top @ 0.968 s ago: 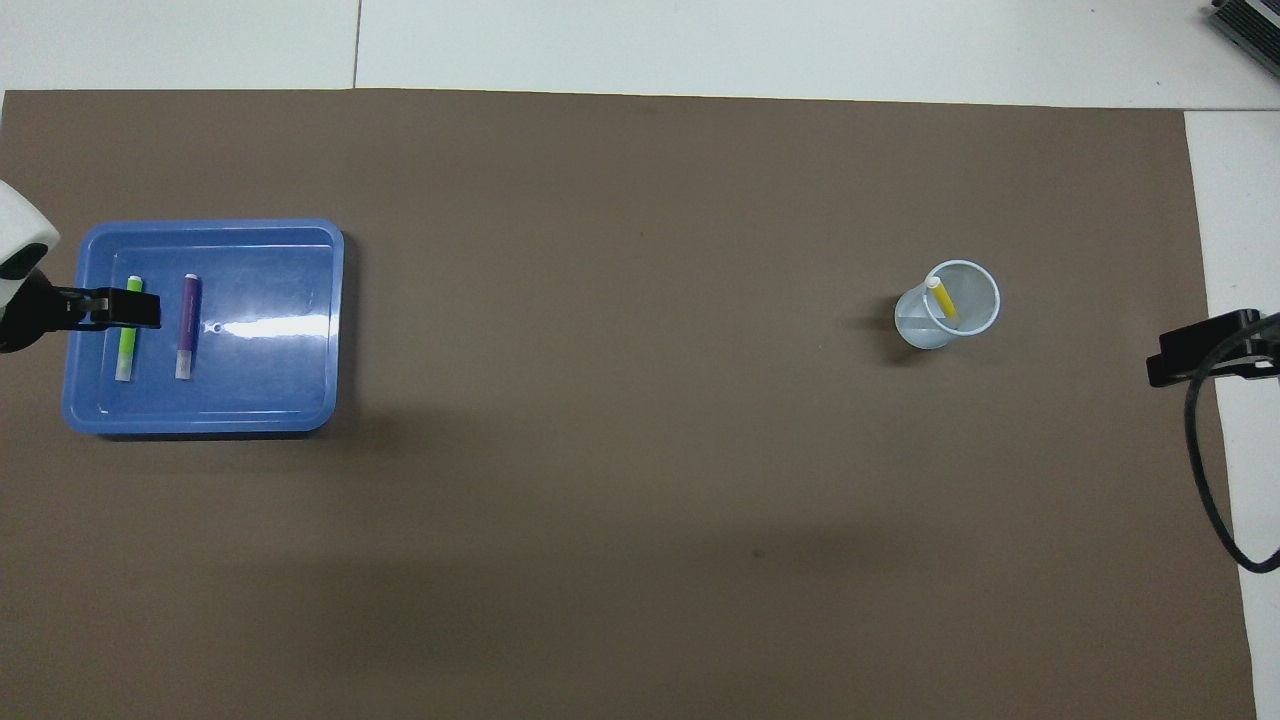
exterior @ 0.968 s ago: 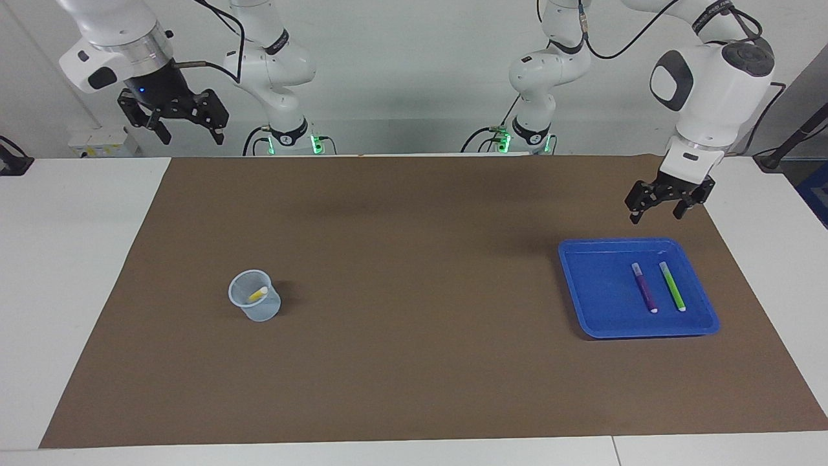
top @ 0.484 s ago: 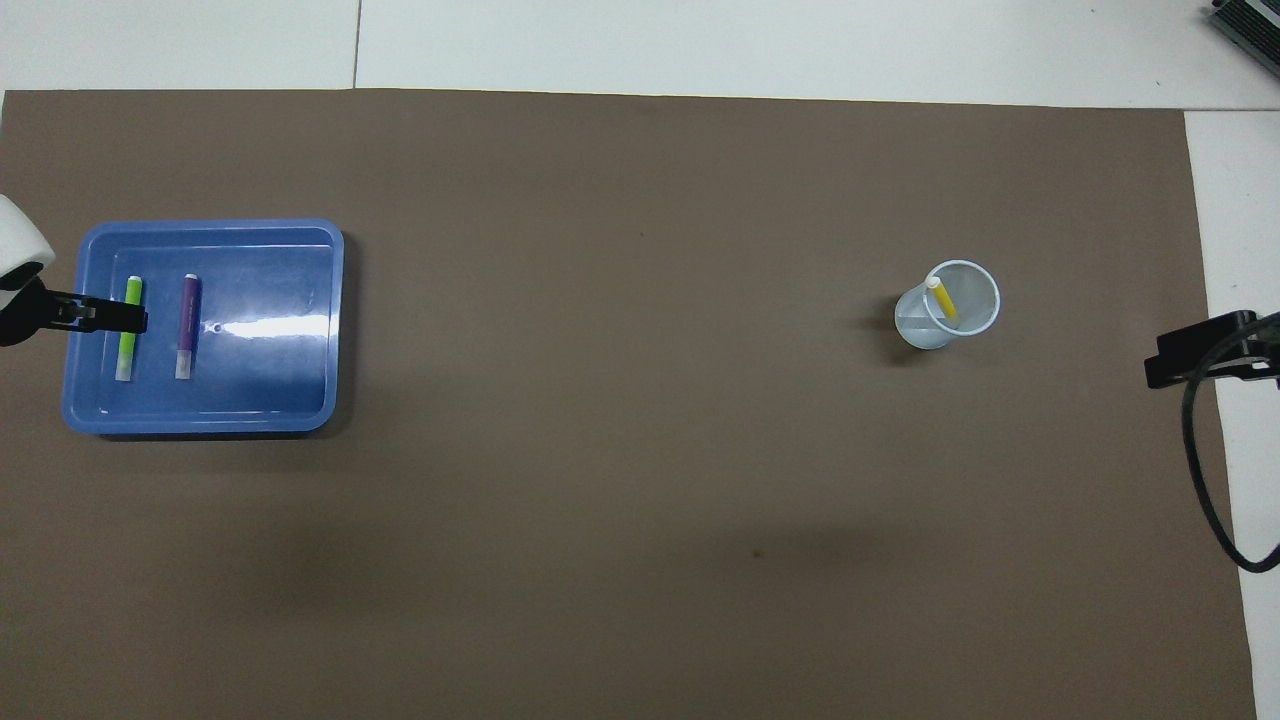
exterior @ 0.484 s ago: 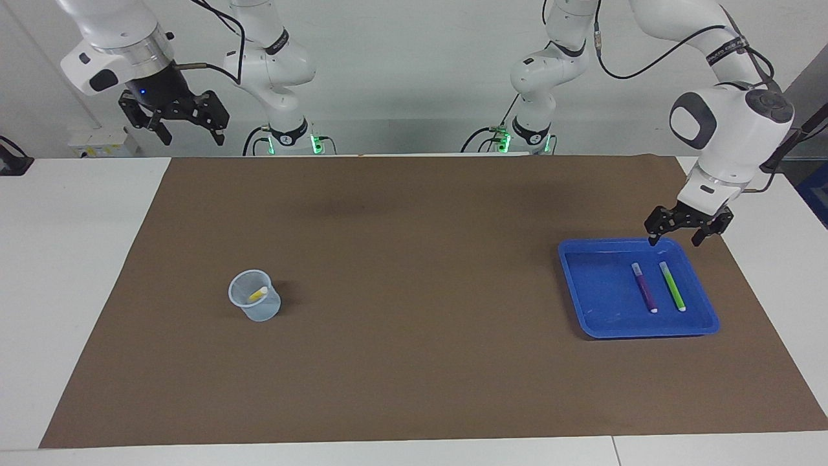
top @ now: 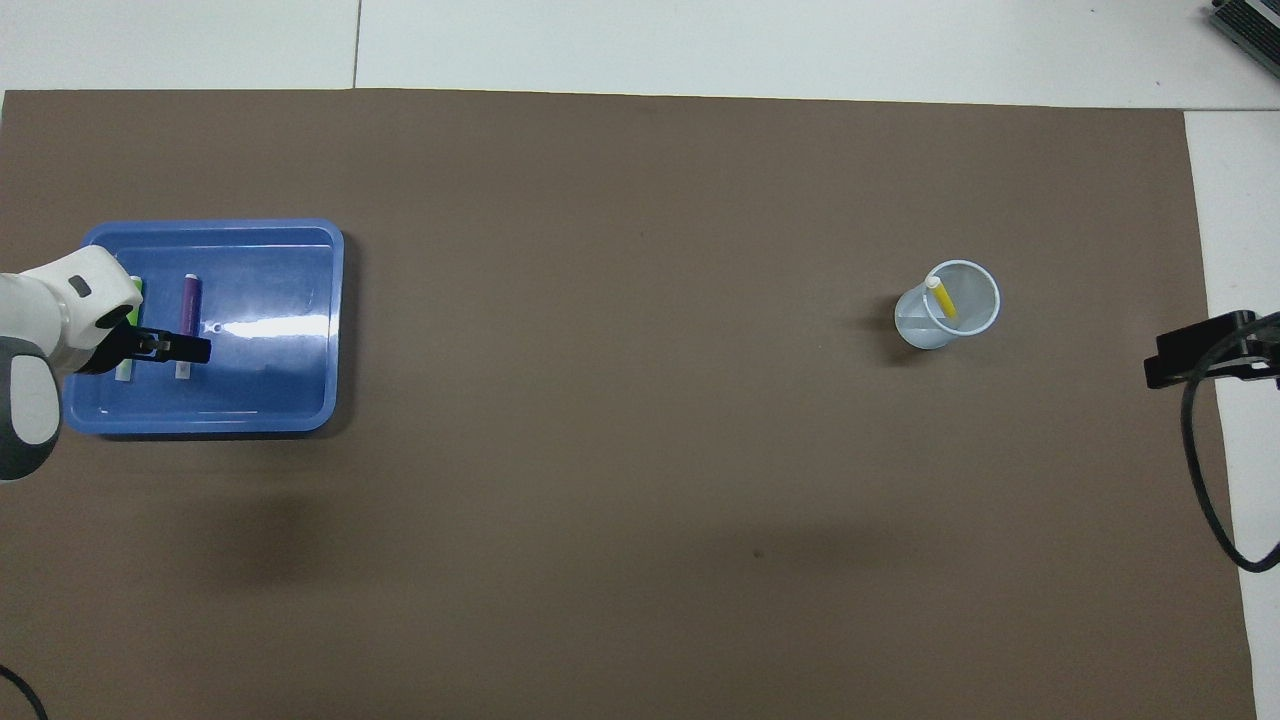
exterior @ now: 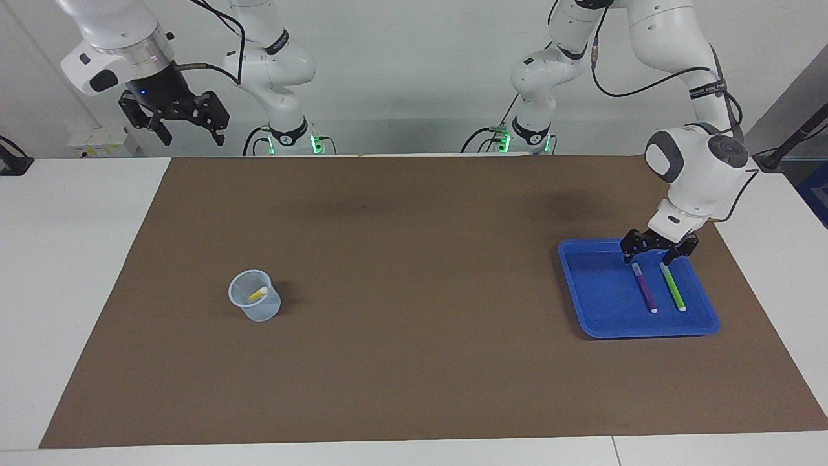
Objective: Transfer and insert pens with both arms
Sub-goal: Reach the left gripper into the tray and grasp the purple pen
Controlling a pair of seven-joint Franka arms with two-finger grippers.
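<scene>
A purple pen (exterior: 645,292) and a bright green pen (exterior: 673,295) lie side by side in a blue tray (exterior: 582,291) at the left arm's end of the table. My left gripper (exterior: 647,259) is open and low over the ends of both pens nearer to the robots; I cannot tell if it touches them. In the overhead view the left gripper (top: 160,348) covers part of the green pen (top: 124,372), beside the purple pen (top: 190,295). The yellow pen (exterior: 259,294) stands tilted in a clear cup (exterior: 255,304). My right gripper (exterior: 187,129) is open and empty, and the arm waits raised.
The cup (top: 950,318) with the yellow pen (top: 941,300) stands toward the right arm's end of the brown mat (exterior: 414,259). The tray (top: 270,380) sits near the mat's edge. White table borders the mat. The right gripper (top: 1190,352) shows at the mat's edge.
My left gripper has come down from above the tray to low over the pens. The right arm has hardly moved. The pens have not moved.
</scene>
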